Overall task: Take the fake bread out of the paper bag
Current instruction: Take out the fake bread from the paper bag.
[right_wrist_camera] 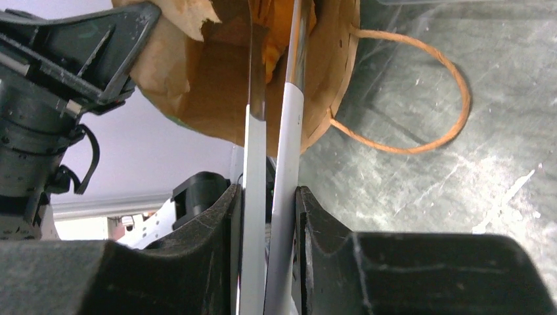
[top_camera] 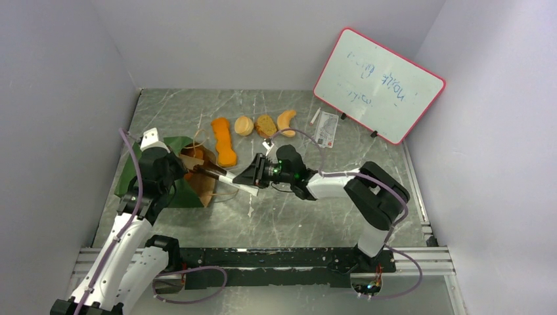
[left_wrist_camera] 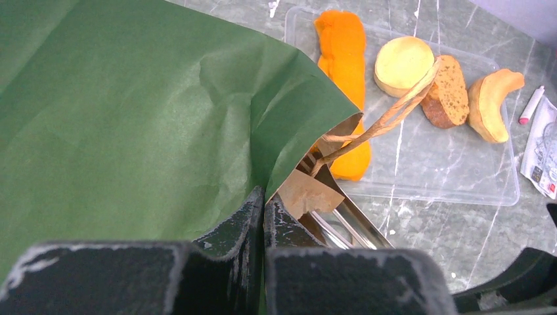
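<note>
The paper bag lies on its side, dark green outside, brown inside, its mouth facing right. My left gripper is shut on the bag's upper mouth edge. My right gripper is shut on the white handles of metal tongs, whose arms reach into the bag. An orange piece of fake bread shows between the tong arms inside. A long orange loaf, round bun, brown slice and croissant lie outside.
The bread pieces outside rest on a clear plastic tray right of the bag. A cord handle loops onto the table. A white packet and a pen lie right of the tray. A pink-framed whiteboard leans at the back right.
</note>
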You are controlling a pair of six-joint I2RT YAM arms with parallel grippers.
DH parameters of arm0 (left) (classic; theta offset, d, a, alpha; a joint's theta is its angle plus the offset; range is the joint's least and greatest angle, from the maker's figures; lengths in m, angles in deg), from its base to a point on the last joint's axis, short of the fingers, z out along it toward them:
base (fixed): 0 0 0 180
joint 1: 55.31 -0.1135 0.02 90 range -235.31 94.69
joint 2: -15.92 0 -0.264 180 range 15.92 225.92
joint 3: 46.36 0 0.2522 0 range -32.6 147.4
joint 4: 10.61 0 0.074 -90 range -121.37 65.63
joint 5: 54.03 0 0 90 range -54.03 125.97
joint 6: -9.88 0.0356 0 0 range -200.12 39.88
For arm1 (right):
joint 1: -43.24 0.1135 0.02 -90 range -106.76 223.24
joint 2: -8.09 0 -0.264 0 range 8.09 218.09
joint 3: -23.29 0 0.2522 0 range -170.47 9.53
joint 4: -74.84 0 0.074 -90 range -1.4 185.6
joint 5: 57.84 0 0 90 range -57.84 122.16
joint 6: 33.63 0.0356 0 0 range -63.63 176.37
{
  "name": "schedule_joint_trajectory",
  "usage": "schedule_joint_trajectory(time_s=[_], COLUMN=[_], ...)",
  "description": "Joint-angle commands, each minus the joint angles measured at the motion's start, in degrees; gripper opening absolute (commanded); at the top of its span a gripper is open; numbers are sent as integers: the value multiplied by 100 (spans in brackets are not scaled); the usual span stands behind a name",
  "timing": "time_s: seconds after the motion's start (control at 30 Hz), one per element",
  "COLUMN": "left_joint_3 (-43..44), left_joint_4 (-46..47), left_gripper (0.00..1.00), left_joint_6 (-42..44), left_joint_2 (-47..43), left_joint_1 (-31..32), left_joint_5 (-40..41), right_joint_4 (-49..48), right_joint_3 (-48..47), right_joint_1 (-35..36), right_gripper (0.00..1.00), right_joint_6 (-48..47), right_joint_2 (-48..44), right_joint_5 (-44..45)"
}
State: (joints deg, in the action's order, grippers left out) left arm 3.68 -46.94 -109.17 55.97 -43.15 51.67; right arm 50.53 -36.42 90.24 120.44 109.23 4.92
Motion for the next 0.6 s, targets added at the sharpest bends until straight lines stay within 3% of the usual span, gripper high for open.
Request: schedule_joint_trajectory(time_s=[0.0, 0.3, 0.57], left_joint_3=[71, 331, 421], left_joint_4=[23, 180, 225], left_gripper=[7, 7, 7], left_joint_6=[-228, -552, -606], left_joint_2=[-2, 343, 514], left_joint_1=[5, 5, 5], left_joint_5=[435, 924, 1239], right_joint_4=[-134, -321, 207], right_joint_3=[299, 1043, 1303], right_joint_1=[11, -6, -248], right_gripper=[0, 0, 0], right_joint_6=[-55, 221, 64], right_joint_2=[-544, -1403, -2442], right_joint_5=[80, 146, 459])
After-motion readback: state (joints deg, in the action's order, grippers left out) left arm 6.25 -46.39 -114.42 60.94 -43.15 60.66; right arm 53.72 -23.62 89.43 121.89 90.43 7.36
